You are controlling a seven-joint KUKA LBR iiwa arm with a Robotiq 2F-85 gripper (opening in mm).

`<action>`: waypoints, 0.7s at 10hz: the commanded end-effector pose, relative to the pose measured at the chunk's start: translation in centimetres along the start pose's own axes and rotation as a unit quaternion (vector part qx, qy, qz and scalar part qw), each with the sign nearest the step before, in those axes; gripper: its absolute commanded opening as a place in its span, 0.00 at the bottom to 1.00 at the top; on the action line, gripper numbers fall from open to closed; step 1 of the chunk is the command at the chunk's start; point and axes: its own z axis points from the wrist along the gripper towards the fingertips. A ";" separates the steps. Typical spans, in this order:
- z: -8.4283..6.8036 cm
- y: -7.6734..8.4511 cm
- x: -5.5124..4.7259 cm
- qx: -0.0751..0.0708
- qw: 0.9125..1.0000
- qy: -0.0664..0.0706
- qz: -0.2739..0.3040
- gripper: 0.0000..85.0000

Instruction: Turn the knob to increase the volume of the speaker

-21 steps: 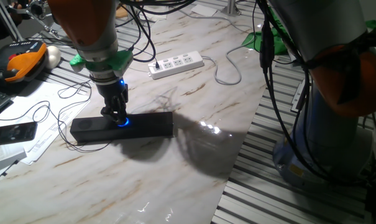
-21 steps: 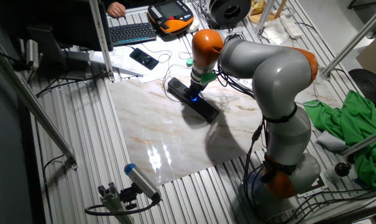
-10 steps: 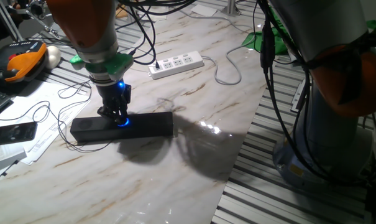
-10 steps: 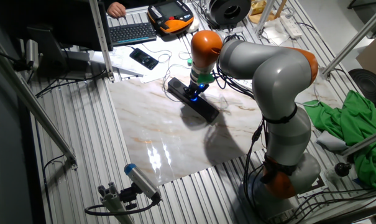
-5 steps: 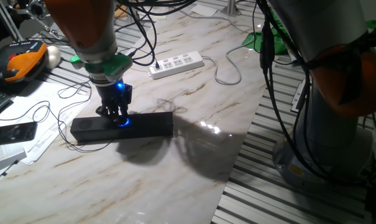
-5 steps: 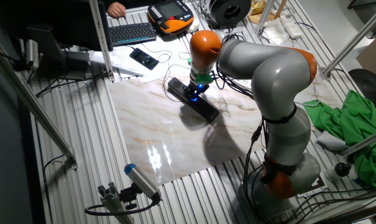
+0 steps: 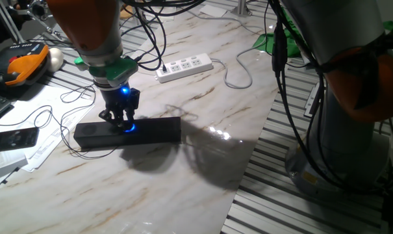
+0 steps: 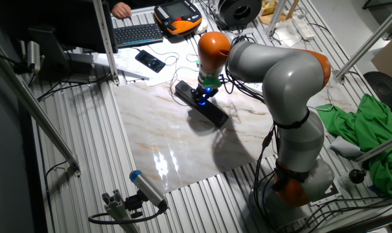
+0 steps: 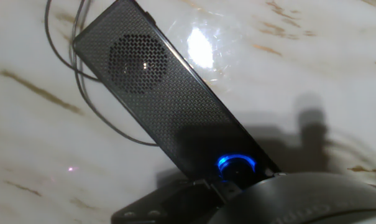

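Change, wrist and fingers [image 7: 123, 117]: rotated about the vertical axis over the last two seconds while set down on the knob [image 7: 127, 127]; finger pair seen turned further round in each successive frame of one fixed view. Blue light on the wrist: formerly at the right edge, now slightly lower and turned more toward the camera. Green collar above the wrist: lobes shifted round in step. Same turn visible, smaller, in the other fixed view at the fingers [image 8: 201, 98]. Amount of knob [image 9: 236, 165] rotation itself: not readable from the glowing ring.
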 end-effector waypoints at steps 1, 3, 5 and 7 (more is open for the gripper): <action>0.0 0.0 0.0 0.000 1.000 0.000 0.004 0.20; 0.0 0.1 0.1 -0.002 1.000 0.000 0.025 0.20; 0.1 0.1 0.3 0.001 0.999 -0.003 0.040 0.20; 0.1 0.2 0.4 0.002 0.998 -0.005 0.062 0.20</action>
